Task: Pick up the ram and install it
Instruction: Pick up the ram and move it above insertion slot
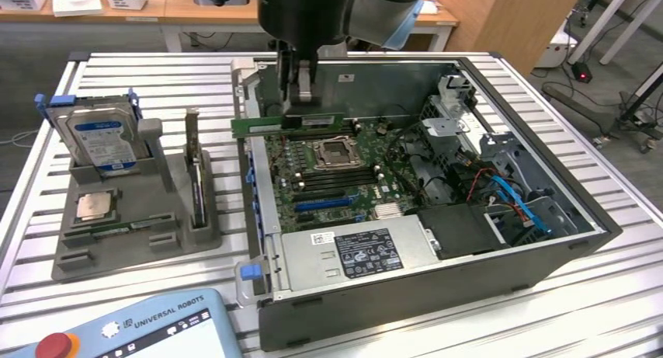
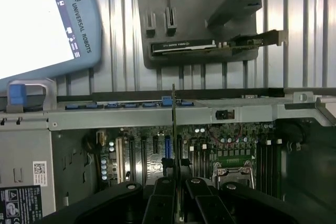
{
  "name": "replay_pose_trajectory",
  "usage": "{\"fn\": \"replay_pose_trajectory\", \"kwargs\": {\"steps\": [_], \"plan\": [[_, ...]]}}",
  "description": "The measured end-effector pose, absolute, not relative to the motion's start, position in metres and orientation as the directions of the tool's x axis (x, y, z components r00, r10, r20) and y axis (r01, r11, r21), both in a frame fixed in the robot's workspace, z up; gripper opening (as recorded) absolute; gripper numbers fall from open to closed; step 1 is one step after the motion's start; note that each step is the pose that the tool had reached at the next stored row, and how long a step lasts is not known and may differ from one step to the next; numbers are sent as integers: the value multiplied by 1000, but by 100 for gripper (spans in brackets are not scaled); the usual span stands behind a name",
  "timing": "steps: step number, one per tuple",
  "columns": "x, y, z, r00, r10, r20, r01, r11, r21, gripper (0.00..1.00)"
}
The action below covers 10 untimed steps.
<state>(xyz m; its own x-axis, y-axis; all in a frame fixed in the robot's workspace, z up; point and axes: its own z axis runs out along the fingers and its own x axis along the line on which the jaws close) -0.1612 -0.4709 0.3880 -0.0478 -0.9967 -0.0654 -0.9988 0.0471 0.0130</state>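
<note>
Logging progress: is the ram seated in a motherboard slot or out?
Out. The gripper is shut on the ram, holding it on edge above the motherboard, not pressed into any slot.

You are looking at an open computer box (image 1: 414, 304) sitting on the slatted table (image 1: 616, 296). A silver power box (image 1: 358, 253) is lying inside it. On the exterior view's left, a gray stand (image 1: 124, 253) is holding a hard drive (image 1: 104, 144), a square silver chip (image 1: 95, 206) and a dark card (image 1: 194, 183). A blue screen pad (image 1: 155, 327) is lying nearby.
</note>
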Motion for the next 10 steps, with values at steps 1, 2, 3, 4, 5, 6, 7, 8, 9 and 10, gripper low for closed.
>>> {"fn": "replay_pose_trajectory", "kwargs": {"steps": [1, 2, 3, 4, 5, 6, 7, 8, 9, 10], "plan": [[-160, -471, 388, -48, -997, -65, -999, 47, 13, 13], [-158, -471, 388, -48, -997, -65, -999, 47, 13, 13], [-157, -471, 388, -48, -997, -65, -999, 47, 13, 13], [-155, -471, 388, -48, -997, -65, -999, 47, 13, 13], [-154, -471, 388, -48, -997, -65, -999, 47, 13, 13], [-153, -471, 388, -48, -997, -65, -999, 47, 13, 13], [-151, -471, 388, -48, -997, -65, -999, 47, 13, 13], [-150, -471, 388, -48, -997, -65, -999, 47, 13, 13], [-148, -471, 388, -48, -997, -65, -999, 47, 13, 13], [-147, -471, 388, -48, -997, -65, -999, 47, 13, 13]]}}
